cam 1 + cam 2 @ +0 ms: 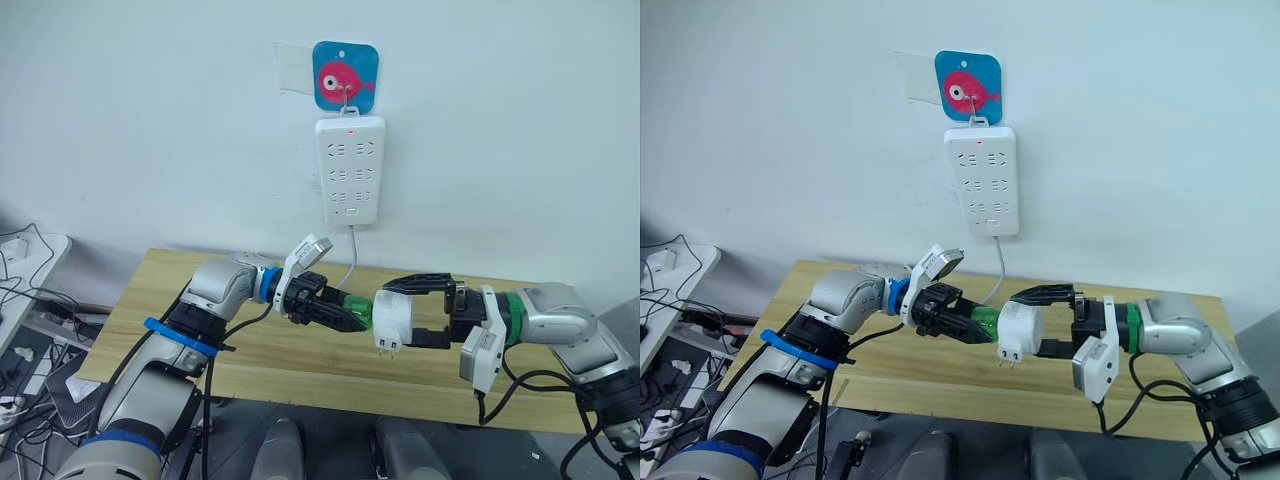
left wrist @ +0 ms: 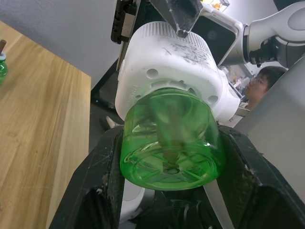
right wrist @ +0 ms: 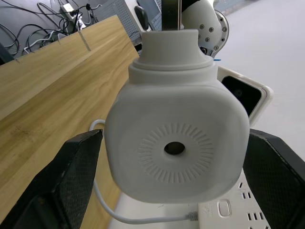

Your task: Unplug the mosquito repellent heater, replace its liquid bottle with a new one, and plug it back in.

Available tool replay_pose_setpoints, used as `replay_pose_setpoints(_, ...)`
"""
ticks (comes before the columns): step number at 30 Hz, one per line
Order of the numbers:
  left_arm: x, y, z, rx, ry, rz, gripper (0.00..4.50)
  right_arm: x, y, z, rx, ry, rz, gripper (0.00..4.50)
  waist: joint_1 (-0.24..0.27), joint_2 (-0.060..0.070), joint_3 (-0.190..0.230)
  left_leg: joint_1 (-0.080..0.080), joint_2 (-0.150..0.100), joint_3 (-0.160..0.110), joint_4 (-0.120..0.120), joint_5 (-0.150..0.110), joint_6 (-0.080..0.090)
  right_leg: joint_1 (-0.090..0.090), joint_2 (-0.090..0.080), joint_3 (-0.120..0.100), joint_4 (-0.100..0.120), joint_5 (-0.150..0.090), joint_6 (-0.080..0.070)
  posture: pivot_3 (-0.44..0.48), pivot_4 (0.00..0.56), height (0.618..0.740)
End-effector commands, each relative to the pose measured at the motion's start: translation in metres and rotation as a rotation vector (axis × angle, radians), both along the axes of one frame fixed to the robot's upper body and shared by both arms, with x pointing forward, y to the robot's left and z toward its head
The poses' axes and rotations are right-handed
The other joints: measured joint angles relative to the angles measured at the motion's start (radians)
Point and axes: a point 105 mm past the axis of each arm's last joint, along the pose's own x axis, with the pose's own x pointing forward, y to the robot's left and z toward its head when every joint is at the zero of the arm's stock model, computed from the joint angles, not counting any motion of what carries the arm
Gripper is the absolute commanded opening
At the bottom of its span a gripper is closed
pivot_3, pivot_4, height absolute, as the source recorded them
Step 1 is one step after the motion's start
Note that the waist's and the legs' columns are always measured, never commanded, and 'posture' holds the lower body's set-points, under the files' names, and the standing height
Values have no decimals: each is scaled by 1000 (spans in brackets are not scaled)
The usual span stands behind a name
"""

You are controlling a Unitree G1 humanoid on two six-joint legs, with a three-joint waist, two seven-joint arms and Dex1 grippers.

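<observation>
Above the counter [image 1: 300, 365], the right hand [image 1: 425, 312] clamps the mosquito repellent heater [image 1: 392, 318]; the left hand [image 1: 335, 312] grips its green bottle [image 1: 358, 310], both clear of the power strip [image 1: 350, 170]

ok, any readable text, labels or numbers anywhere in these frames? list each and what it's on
No readable text.
Hook plate above the power strip: a pink fish picture, no words.
Power strip: a red light at its top, socket slots, no legible marking.
Mosquito repellent heater: plain white, a vent hole with ribs around it, no print.
Green bottle: no label to see.
</observation>
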Motion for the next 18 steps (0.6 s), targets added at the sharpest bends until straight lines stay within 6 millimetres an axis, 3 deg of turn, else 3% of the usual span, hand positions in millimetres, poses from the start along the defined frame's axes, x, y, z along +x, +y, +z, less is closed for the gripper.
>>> replay_pose_setpoints(1,2,-1,8,-22,-38,-11,2256,-5,7,11,30,-37,39,4327,0,0,0,0,0,0,0,0,0,0,0,0,0,0,0,35,159,740)
replay_pose_setpoints(3,2,-1,7,-20,-42,-11,2256,-6,8,10,26,-27,43,3937,0,0,0,0,0,0,0,0,0,0,0,0,0,0,0,35,159,740)
replay_pose_setpoints(6,2,-1,6,-19,-61,-9,2256,-7,7,9,20,-21,42,2960,0,0,0,0,0,0,0,0,0,0,0,0,0,0,0,35,159,740)
replay_pose_setpoints(9,1,-1,5,-21,-64,-14,2256,-4,6,10,22,-28,28,2973,0,0,0,0,0,0,0,0,0,0,0,0,0,0,0,33,161,740)
replay_pose_setpoints(16,4,2,8,-21,-95,-4,4466,6,-3,11,34,-7,-42,2973,0,0,0,0,0,0,0,0,1,0,0,0,0,0,0,32,162,740)
replay_pose_setpoints(18,11,6,11,-15,-127,19,4500,10,-8,11,45,24,-86,2973,0,0,0,0,0,0,0,0,1,0,0,0,0,0,0,32,162,740)
